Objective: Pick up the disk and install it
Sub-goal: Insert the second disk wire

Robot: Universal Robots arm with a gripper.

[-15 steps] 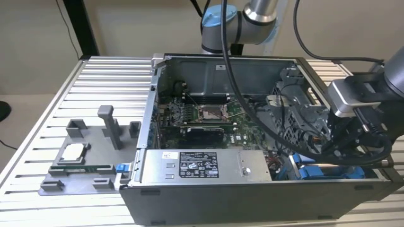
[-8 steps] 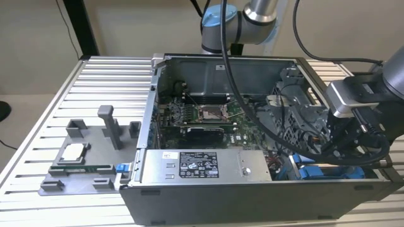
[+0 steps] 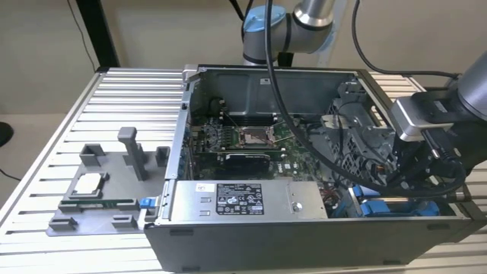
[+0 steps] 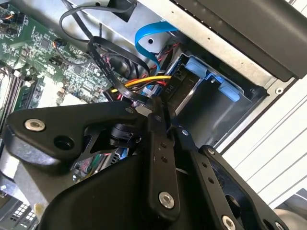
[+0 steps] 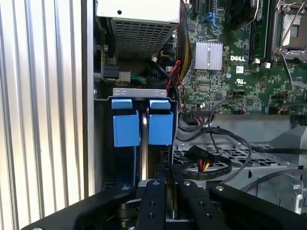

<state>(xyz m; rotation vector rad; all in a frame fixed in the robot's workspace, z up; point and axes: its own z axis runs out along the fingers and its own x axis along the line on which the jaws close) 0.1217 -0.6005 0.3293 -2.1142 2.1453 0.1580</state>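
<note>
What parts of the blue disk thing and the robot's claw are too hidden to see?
- The disk: in the first wrist view its blue carrier tabs show, but the metal body and label are down inside the bay.
- The gripper: in the second wrist view its own black links cover the fingertips.
- In the exterior view, the arm and cables cover part of the blue bay in the computer case.

White lettering stands on the motherboard (image 5: 240, 72) beside the heatsink (image 5: 209, 55), and the sticker (image 3: 239, 198) on the grey box (image 3: 304, 202) carries print too fine to read.
</note>
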